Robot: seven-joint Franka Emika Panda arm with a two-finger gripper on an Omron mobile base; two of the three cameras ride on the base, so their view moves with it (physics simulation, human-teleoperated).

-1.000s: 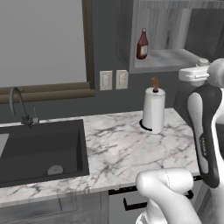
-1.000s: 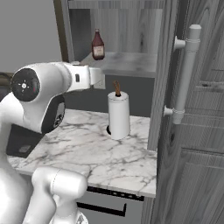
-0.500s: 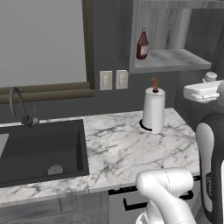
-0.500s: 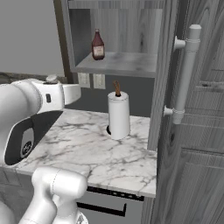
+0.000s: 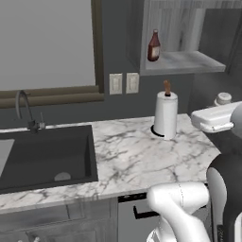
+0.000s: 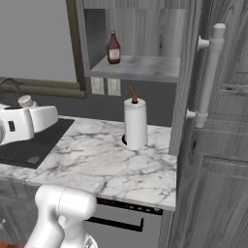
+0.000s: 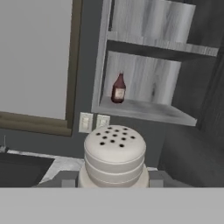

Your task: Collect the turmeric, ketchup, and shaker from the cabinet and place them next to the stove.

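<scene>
My gripper [image 7: 114, 180] is shut on the shaker [image 7: 114, 155], a pale grey-white pot with a rounded, holed top that sits between the two fingers [image 7: 65, 179]. The shaker [image 5: 223, 99] also pokes up above my white hand at the right of the left base view, and the shaker [image 6: 25, 101] shows at the left of the right base view. The dark red ketchup [image 5: 153, 46] [image 6: 114, 47] [image 7: 118, 89] stands upright at the left end of the cabinet's [image 5: 189, 61] [image 6: 145, 69] [image 7: 148, 111] lower shelf, well above and beyond my hand. Turmeric and stove are out of view.
A white paper-towel roll [image 5: 165, 116] [image 6: 135, 123] stands on the marble counter [image 5: 127, 156] below the cabinet. A black sink [image 5: 47, 156] with a faucet [image 5: 23, 108] lies to the left under the brown-framed window. A tall grey door with a long handle [image 6: 210, 72] is at the right.
My hand has drawn back from the cabinet shelf and come down toward the base, with the shaker still in its grip. The ketchup and the paper-towel roll have not moved.
</scene>
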